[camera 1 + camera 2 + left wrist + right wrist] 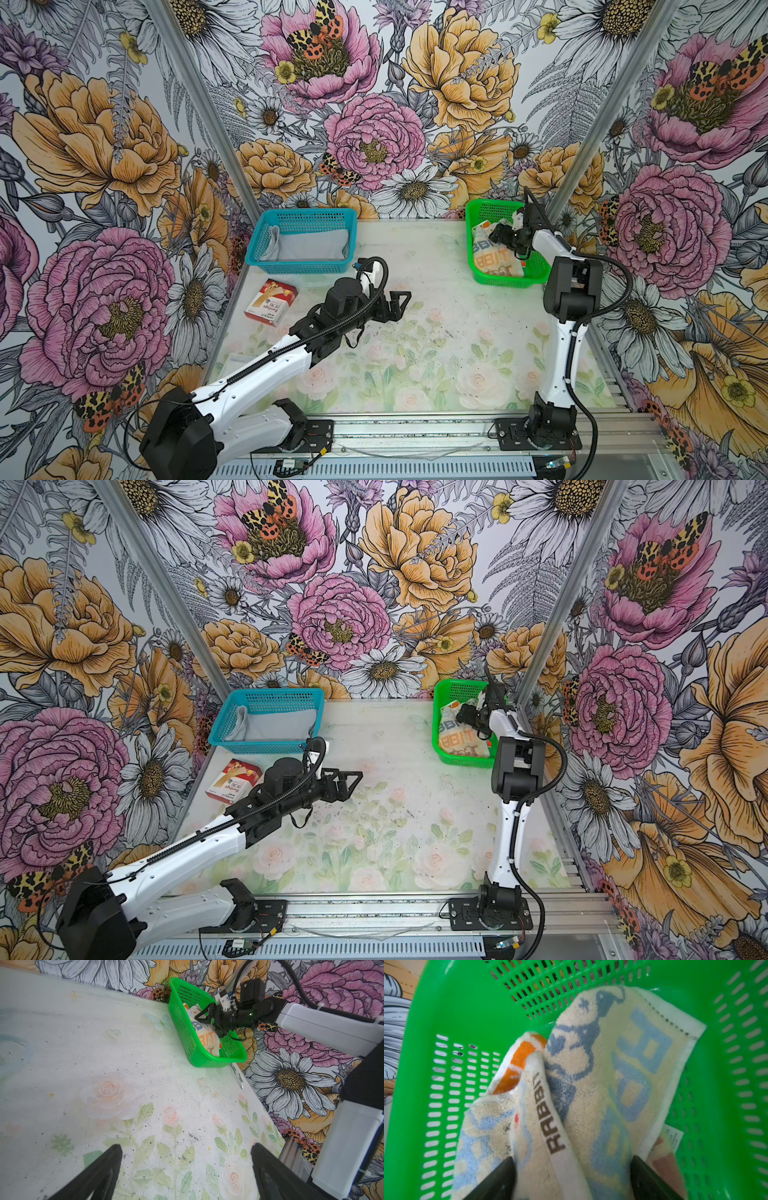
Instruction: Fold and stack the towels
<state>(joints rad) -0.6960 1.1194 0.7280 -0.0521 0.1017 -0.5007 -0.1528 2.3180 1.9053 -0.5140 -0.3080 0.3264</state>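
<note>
The cream towel (591,1084) lies bunched in the green basket (446,1012), the right gripper (571,1159) poised over it, jaws spread astride a raised fold and pinching nothing, likely for a pick; the left gripper (186,1147), also spread, hovers over the worktop (83,1053) well clear of that basket.

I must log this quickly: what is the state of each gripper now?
Left gripper: open, holding nothing.
Right gripper: open, jaws apart over the cream towel in the green basket.
</note>
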